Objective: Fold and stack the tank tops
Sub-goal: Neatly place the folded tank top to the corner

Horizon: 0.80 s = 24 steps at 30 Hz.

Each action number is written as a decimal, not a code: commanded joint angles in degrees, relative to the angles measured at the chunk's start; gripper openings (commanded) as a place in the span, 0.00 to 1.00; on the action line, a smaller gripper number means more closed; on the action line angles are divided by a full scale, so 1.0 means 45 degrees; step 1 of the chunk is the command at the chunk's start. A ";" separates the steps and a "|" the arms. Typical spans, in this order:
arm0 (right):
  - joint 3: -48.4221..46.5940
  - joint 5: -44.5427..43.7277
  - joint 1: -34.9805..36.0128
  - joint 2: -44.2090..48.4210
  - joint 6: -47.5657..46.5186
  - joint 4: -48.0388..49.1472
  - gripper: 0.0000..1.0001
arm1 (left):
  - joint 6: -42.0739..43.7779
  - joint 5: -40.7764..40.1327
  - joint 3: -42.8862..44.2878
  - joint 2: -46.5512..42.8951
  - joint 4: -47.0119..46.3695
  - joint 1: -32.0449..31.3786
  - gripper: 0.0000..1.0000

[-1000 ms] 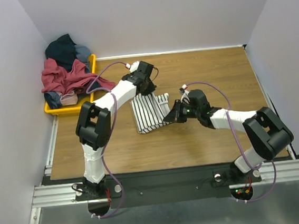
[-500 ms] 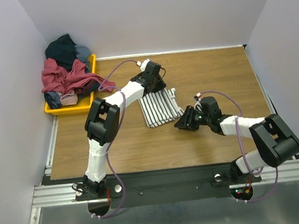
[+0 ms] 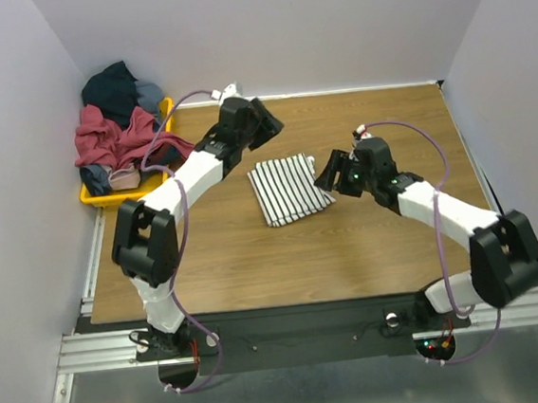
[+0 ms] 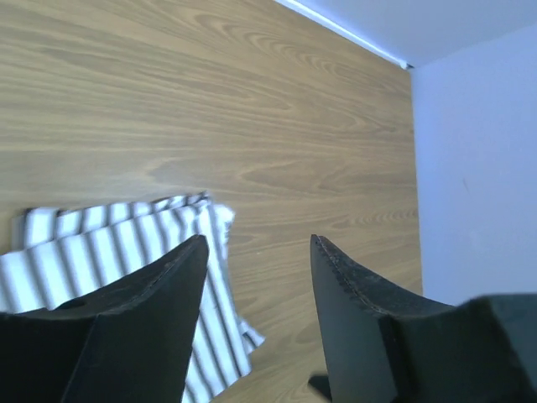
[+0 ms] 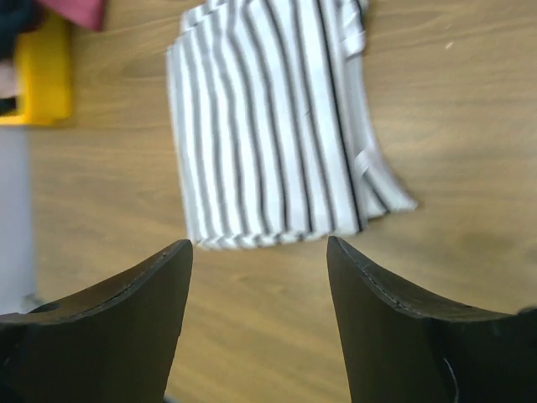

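We see one folded striped tank top [image 3: 289,190] lying between two parted, empty pincers.
It rests flat mid-desk [image 3: 350,251]. The left pincer [image 3: 267,123] hovers near its far-left corner and the right pincer [image 3: 327,175] just beside its right edge. We cannot count the garments [image 3: 114,131] heaped in the one yellow tray [image 3: 92,194].

The folded tank top [image 3: 290,189] lies midway on the table [image 3: 256,260]. The left gripper [image 3: 266,124] is beyond its far-left corner, the right gripper [image 3: 326,172] just right of it. Far left, a tray [image 3: 125,195] holds heaped clothes [image 3: 114,131].
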<state>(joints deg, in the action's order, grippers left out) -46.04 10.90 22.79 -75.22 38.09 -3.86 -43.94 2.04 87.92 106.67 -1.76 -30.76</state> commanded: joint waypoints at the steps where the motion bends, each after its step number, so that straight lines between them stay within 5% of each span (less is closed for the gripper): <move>1: -0.1386 -0.1619 -0.0005 -0.2862 -0.1840 -0.0783 0.71 | -0.0781 -0.0356 -0.2579 -0.1671 0.0371 0.0547 0.62; 9: -0.3711 -0.2048 -0.0024 -0.5900 -0.2857 -0.0490 0.67 | -0.0528 0.0521 -0.5803 -0.2124 -0.0661 0.0704 0.57; 18: -0.4436 -0.1991 -0.0005 -0.7403 -0.3092 -0.0510 0.63 | -0.0255 0.0249 -0.6920 -0.1344 -0.1054 0.0509 0.58; 24: -0.4261 -0.2343 -0.0005 -0.7659 -0.2995 -0.0529 0.42 | -0.0039 0.0073 -0.6608 -0.0386 -0.0937 0.0294 0.59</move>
<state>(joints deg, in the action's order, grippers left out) -65.19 2.70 22.81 -107.83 25.12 -5.54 -45.74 3.44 57.17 102.96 -5.78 -28.56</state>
